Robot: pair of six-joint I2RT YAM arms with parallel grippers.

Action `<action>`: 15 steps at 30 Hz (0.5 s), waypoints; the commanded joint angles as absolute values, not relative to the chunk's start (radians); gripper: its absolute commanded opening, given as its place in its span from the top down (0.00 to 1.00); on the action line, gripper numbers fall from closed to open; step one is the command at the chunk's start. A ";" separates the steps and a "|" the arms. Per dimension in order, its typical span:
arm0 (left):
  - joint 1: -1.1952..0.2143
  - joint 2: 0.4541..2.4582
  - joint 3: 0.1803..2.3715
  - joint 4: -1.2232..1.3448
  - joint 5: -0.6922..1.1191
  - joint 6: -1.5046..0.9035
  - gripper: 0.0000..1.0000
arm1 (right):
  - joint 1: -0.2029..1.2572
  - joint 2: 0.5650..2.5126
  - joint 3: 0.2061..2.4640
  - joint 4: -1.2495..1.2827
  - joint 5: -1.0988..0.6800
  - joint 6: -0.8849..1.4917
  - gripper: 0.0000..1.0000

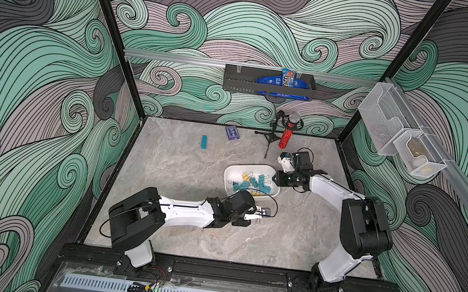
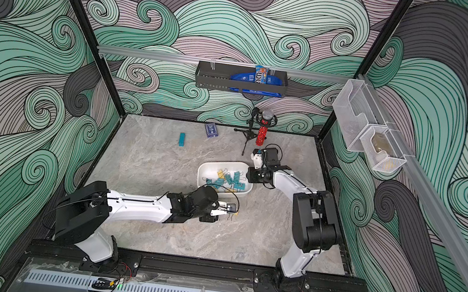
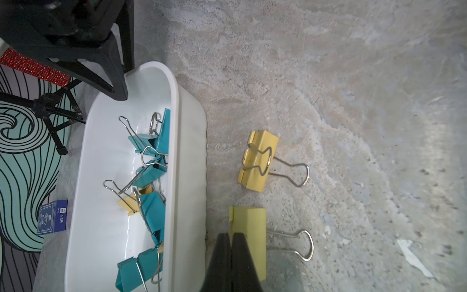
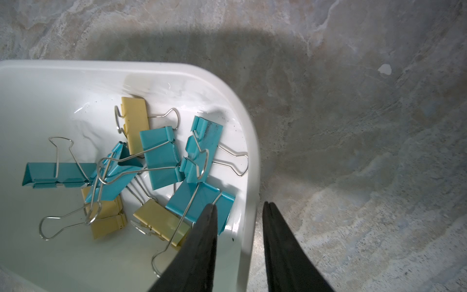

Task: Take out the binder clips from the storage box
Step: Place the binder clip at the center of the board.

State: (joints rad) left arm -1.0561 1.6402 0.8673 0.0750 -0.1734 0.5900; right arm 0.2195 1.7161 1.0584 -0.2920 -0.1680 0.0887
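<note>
left gripper (image 3: pixel 231 252) pinching a yellow binder clip (image 3: pixel 249 222) just outside the storage box (image 3: pixel 177 101); right gripper (image 4: pixel 238 206) straddles its wall, open. Risk: binder clips (image 4: pixel 161 156) inside interlock; a lift may drag several.

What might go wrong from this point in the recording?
The right gripper straddles the storage box wall, open; any pull may tilt it and spill clips. The binder clips inside have tangled wire handles, so lifting one may drag others. The left gripper seems to pinch a yellow clip near the box; it might slip.
</note>
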 commanded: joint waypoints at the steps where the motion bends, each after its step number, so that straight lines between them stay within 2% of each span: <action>1: -1.059 1.658 0.893 0.111 -0.182 0.572 1.00 | 0.223 1.731 1.060 -0.303 -0.179 0.080 0.67; 15: -1.060 1.699 0.897 0.130 -0.197 0.559 1.00 | 0.223 1.728 1.058 -0.305 -0.180 0.077 0.67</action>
State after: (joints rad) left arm -1.0561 1.6806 0.8673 0.1108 -0.1905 0.5755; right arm 0.2195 1.7168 1.0584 -0.2943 -0.1680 0.0887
